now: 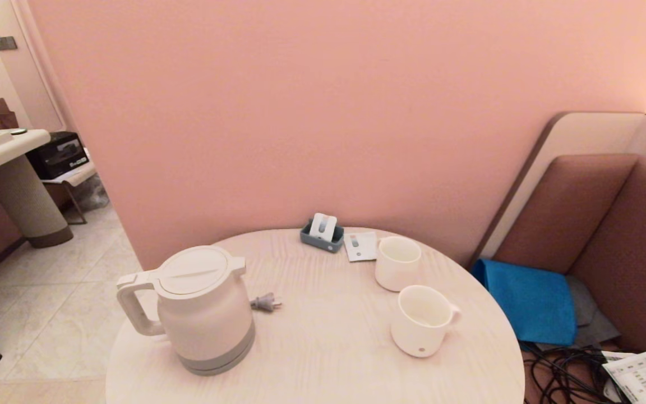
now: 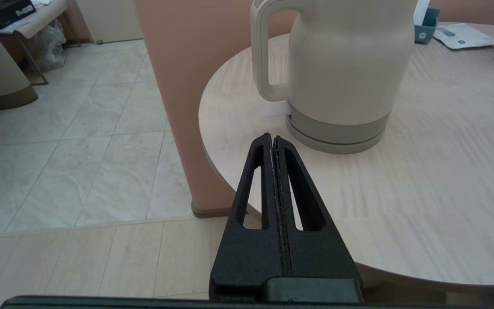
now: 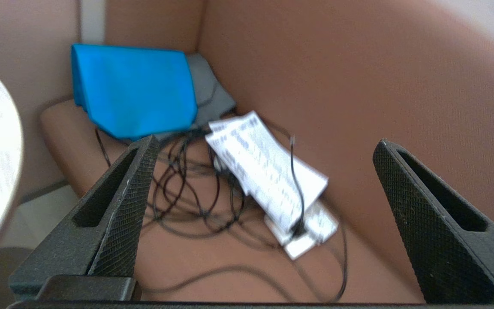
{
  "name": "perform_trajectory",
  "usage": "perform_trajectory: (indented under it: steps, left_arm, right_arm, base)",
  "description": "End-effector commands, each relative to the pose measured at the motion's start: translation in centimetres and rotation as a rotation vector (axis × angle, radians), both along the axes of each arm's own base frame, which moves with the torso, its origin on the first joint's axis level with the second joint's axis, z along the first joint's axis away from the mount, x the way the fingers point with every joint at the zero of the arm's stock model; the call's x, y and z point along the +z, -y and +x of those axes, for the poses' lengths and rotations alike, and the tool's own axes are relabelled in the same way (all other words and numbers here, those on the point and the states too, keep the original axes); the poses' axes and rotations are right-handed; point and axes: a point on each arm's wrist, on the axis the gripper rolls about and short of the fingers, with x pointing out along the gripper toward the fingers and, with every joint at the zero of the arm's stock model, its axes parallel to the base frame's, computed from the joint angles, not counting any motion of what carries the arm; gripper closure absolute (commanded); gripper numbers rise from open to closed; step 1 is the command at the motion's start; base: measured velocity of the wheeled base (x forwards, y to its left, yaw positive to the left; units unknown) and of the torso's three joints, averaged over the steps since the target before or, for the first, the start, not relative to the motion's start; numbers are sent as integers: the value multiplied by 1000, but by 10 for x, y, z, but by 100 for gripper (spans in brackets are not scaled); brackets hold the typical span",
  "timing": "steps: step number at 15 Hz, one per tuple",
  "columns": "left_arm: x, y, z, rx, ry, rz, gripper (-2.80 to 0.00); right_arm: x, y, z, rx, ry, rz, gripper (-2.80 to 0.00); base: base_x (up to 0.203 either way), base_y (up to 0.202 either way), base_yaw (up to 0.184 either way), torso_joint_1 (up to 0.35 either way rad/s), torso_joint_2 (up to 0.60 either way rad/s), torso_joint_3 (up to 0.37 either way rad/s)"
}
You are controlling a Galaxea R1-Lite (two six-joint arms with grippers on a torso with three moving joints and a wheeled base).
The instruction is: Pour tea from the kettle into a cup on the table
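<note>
My left gripper (image 2: 272,141) is closed and empty near the kettle (image 1: 202,308) on the table (image 1: 323,348); it looks heavy and smooth, so I would grasp its loop handle.

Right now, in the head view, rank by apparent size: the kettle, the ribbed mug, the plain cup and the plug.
1. The kettle, clearly largest.
2. The ribbed mug and plain cup look alike; the mug sits nearer, so unranked.
3. The plug, smallest.
</note>
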Motion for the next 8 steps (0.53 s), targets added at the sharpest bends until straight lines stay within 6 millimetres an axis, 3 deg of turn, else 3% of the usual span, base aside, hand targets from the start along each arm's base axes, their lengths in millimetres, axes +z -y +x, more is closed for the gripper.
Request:
perform_trajectory:
  steps: [1, 5, 8]
  left_arm:
    - [0, 0, 0, 0, 0, 0, 0]
    - [0, 0, 0, 1, 0, 0, 0]
    - [0, 0, 0, 0, 0, 0, 0]
  right_arm:
    - [-12, 2, -27, -22, 98, 40, -280]
    - [-24, -2, -38, -85, 87, 74, -280]
    - [-40, -6, -52, 156, 190, 124, -280]
  base:
    - [0, 0, 0, 0, 0, 0]
    - [0, 0, 0, 0, 0, 0]
    - [0, 0, 0, 0, 0, 0]
